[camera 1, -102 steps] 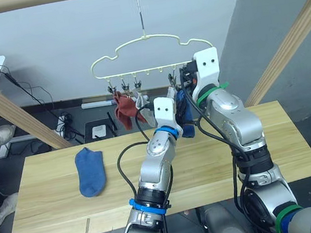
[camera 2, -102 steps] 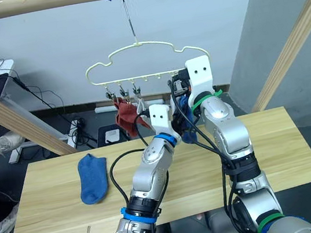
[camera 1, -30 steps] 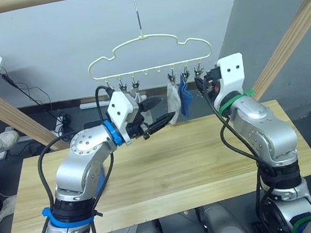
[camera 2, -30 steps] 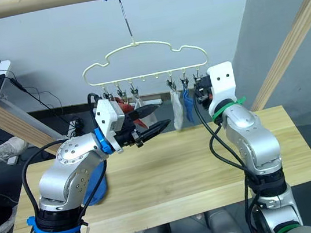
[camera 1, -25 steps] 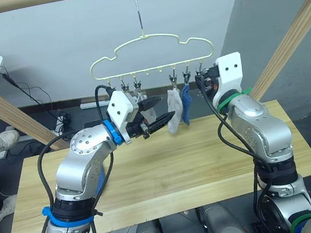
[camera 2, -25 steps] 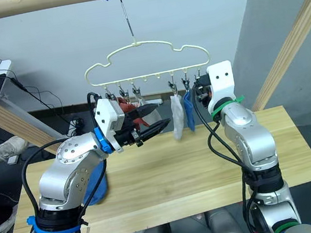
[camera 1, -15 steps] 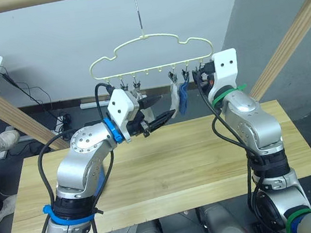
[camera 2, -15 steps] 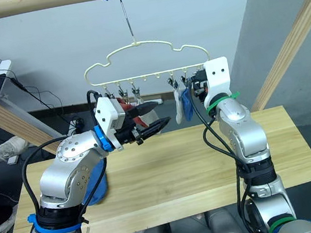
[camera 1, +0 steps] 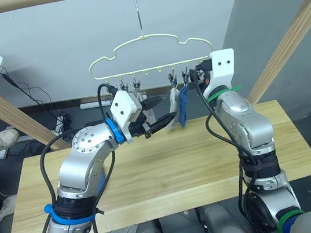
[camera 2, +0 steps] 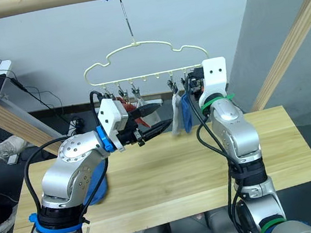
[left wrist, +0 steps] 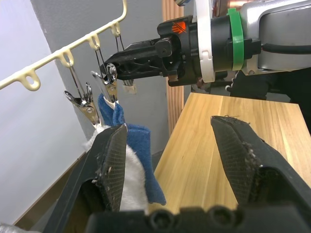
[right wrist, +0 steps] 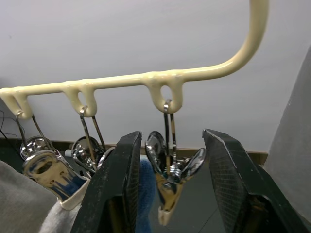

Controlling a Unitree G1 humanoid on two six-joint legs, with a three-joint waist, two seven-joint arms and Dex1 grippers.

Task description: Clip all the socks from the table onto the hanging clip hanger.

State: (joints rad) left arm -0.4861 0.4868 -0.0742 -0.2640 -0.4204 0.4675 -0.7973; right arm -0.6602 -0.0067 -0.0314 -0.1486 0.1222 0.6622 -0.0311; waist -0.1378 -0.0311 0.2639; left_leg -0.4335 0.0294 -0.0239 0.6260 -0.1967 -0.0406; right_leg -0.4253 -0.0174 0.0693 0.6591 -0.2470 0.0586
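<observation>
Two open fingers of the right gripper bracket the last empty clip at the clip hanger's end, nothing gripped. Left gripper is spread empty below the hanger. One blue sock is left on the table; it should be fetched before that clip is squeezed.

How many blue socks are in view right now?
2. The hanging blue sock is clipped to the clip hanger, next to a grey sock. The second blue sock lies on the table, partly hidden behind the left arm.
</observation>
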